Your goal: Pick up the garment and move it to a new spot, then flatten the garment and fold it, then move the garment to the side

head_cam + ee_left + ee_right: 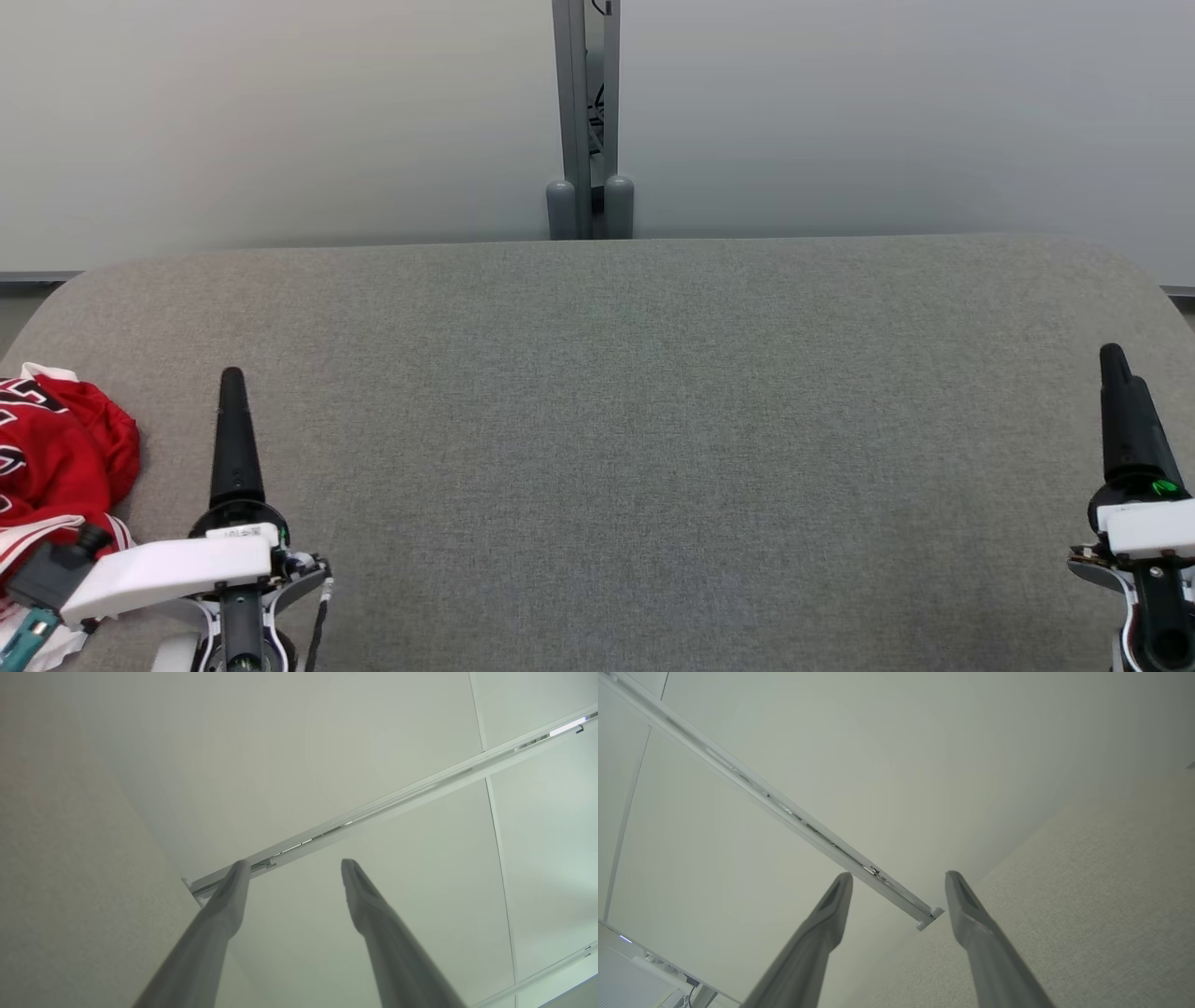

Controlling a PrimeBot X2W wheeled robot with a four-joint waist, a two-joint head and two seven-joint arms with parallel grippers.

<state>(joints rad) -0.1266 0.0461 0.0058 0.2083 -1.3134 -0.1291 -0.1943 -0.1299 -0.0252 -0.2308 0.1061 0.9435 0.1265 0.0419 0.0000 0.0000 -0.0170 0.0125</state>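
At the 8 o'clock edge of the head view lies a crumpled red fabric garment with white trim and black-and-white lettering (56,448). It rests on a wide grey fabric-covered table with rounded corners (616,420). The white wrist housing (168,569) of the left arm overlaps the garment's near part; whether they touch cannot be told. Just beside the garment, toward 3 o'clock, the left gripper (231,378) points to 12 o'clock, seen edge-on as one dark spike. The right gripper (1113,359) stands well apart at the 4 o'clock edge, also edge-on and pointing to 12 o'clock.

The wrist views give what the head view hides: the gap of each claw. In the left wrist view the two long dark fingers (224,905) are spread wide, with pale wall between them. In the right wrist view the fingers (971,919) are spread just as wide, framing wall and table cloth. The head view, in turn, gives the garment and both arms together.

Behind the table, at 12 o'clock, pale grey wall panels (280,121) meet at an upright grey metal post (583,112). Its two rounded feet stand at the table's far edge. Both wrist views show a slanted pale rail against the wall.

Count: one garment, one table, one post, two grippers, two fingers on each.
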